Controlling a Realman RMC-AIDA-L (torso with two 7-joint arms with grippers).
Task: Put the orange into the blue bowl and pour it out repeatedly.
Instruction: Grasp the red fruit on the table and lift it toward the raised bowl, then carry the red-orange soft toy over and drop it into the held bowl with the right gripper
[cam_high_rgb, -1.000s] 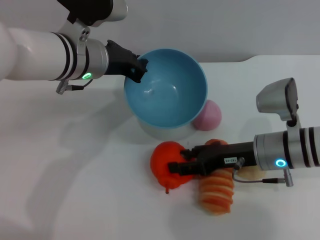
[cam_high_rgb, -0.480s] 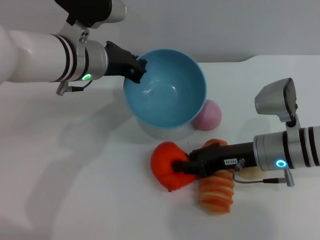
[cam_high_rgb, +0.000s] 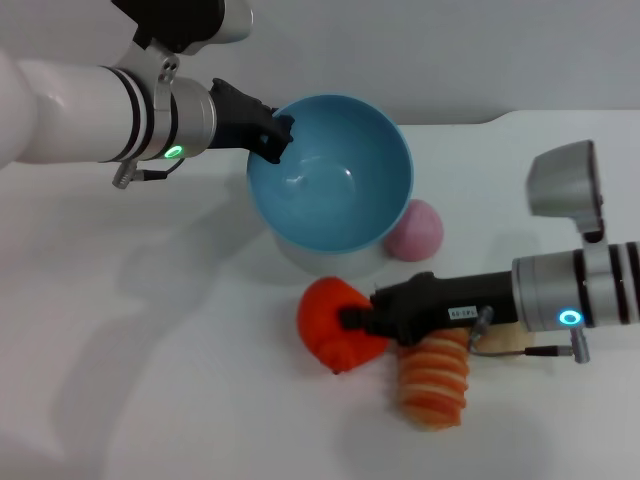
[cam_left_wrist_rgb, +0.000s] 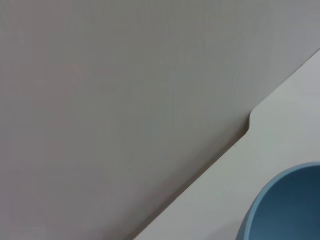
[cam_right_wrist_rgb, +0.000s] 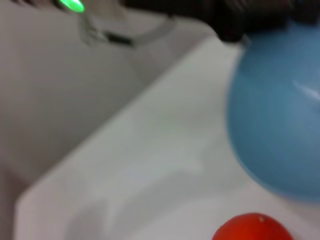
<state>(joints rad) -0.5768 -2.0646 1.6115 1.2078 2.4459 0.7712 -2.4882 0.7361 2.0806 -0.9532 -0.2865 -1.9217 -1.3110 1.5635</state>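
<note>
Right hand (cam_high_rgb: 352, 320) is clenched on the orange (cam_high_rgb: 330, 326), gripping its side nearest the arm, and the soft toy looks squeezed in there. The orange sits just in front of the blue bowl (cam_high_rgb: 335, 175), near its base, and I cannot tell if it is off the desk (cam_high_rgb: 150, 350) yet. Left hand (cam_high_rgb: 277, 136) is clamped on the bowl rim at the far-left side and keeps the bowl tilted, opening toward the camera.

Risks, as I judge them:
1. The grip is on 1 side only, not across the middle, so the orange can roll out of the fingers during the lift, esp. because it is soft.
2. The striped loaf (cam_high_rgb: 433, 378) lies directly under the right forearm, touching or almost, so a sideways move can drag it.
3. The pink ball (cam_high_rgb: 416, 230) is just beside the bowl, approx. on the way up, and can be knocked.
4. The bowl is held by 1 rim point, so a hard drop inside can twist it in the left hand.
</note>
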